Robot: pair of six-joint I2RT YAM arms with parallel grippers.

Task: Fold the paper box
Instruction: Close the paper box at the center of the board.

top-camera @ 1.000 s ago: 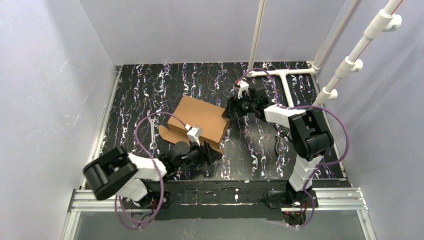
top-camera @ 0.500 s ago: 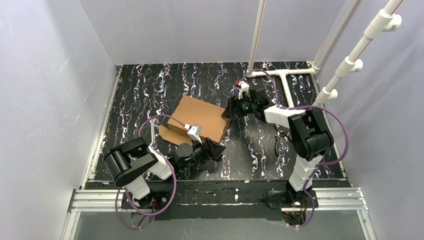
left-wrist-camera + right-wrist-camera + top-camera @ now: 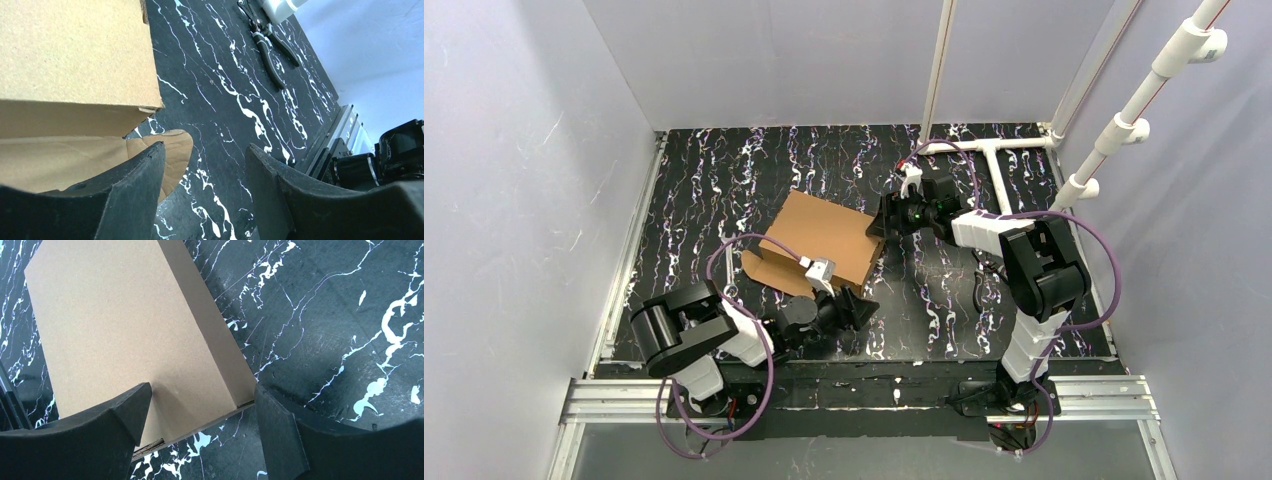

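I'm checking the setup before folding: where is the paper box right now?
In the top view, the paper box lies slightly left of centre, between the left claw at its near corner and the right claw at its right side.

Paper box (image 3: 824, 235): plain brown, unpatterned.
Worktop (image 3: 724, 170): black, streaked white and pale purple.
Left gripper (image 3: 205, 146): matte black.
Right gripper (image 3: 202, 386): matte black.
Cables (image 3: 944, 139): purple.
Pliers (image 3: 270, 50): black.
Walls (image 3: 524, 150): pale lavender-grey.
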